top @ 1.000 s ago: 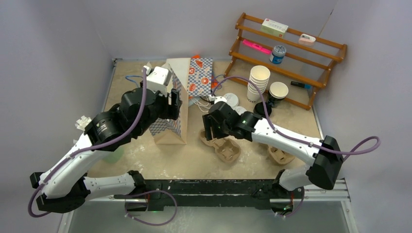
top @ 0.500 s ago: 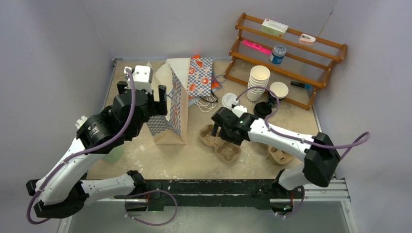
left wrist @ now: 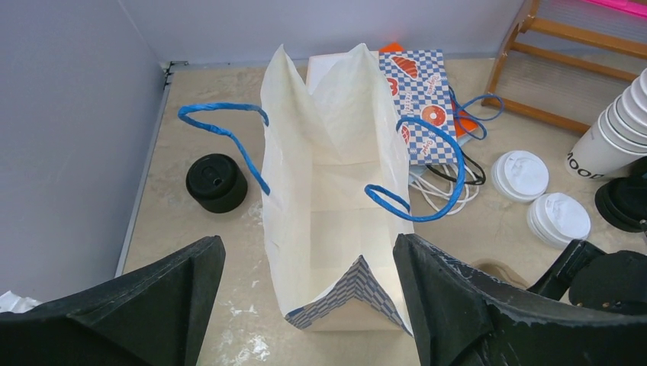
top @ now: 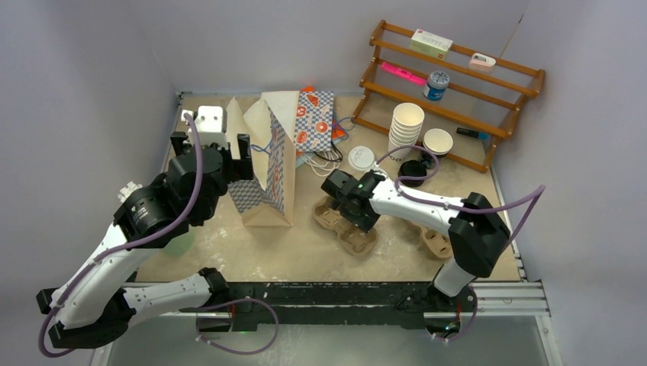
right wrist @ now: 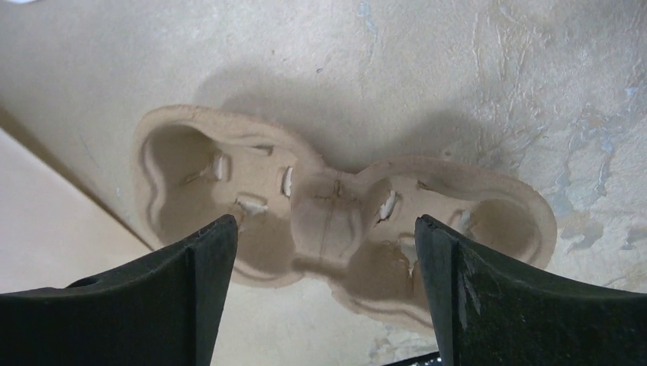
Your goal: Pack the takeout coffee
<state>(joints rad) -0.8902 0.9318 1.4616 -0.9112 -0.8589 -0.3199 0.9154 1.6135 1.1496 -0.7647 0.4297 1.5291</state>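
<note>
A takeout coffee (left wrist: pixel 216 181), a cup with a black lid, stands left of the open paper bag (left wrist: pixel 336 191) with blue handles. A low stack of loose black lids lies by the cup stack, and in the left wrist view it shows at the right edge. My left gripper (left wrist: pixel 309 252) hovers open above the bag's near end; from above, the left gripper (top: pixel 210 151) is just left of the bag (top: pixel 267 164). My right gripper (right wrist: pixel 324 229) is open over a brown pulp cup carrier (right wrist: pixel 336 221), straddling its middle without touching. In the top view, the right gripper (top: pixel 347 207) covers part of this carrier (top: pixel 358 238).
A second carrier (top: pixel 441 242) lies at the right front. A stack of lidless white cups (top: pixel 406 126), loose white lids (left wrist: pixel 519 174) and a flat patterned bag (left wrist: pixel 423 107) sit behind. A wooden rack (top: pixel 458 84) stands at back right. Walls close in on the left and at the back.
Both grippers have opened wider. The left arm drew back to the left, away from the bag's side. The right gripper shifted over the carrier and its elbow swung left.
</note>
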